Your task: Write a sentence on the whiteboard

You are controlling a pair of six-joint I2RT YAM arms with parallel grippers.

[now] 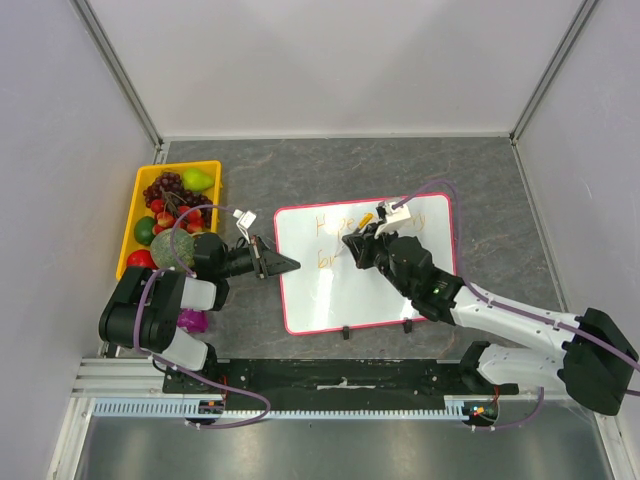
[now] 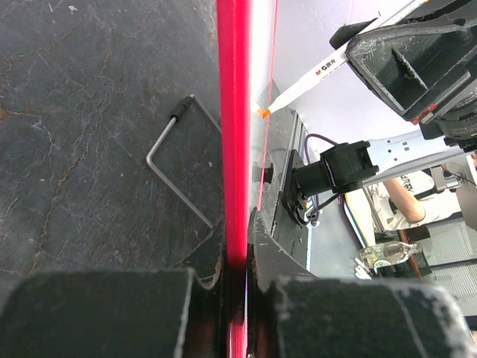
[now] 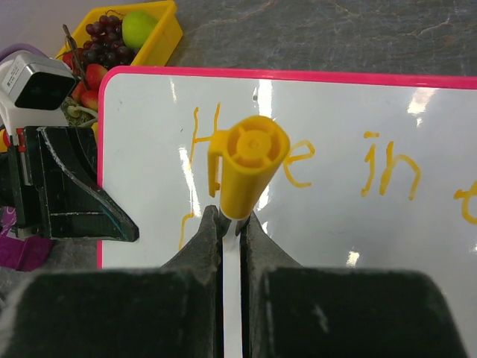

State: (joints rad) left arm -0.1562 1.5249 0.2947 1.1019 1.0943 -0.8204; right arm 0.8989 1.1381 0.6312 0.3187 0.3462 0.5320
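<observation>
- A yellow rectangular plastic tray heaped with fruit sits at the table's nine o'clock side.
- The left gripper is clamped on the whiteboard's nine o'clock edge. Its wrist view shows the pink-red frame pinched between the two black fingers.
- The large glossy white rectangular whiteboard, with rounded corners, lies mid-table. Its two small black feet are on its six o'clock edge.
- The sentence, in thin orange handwriting, runs across the board's upper part, from ten towards one o'clock. The arm hides part of it.
- The right gripper hangs over the board near twelve o'clock. Its jaws are closed on a white marker with a yellow cap on its back end, and the orange tip meets the board.
</observation>
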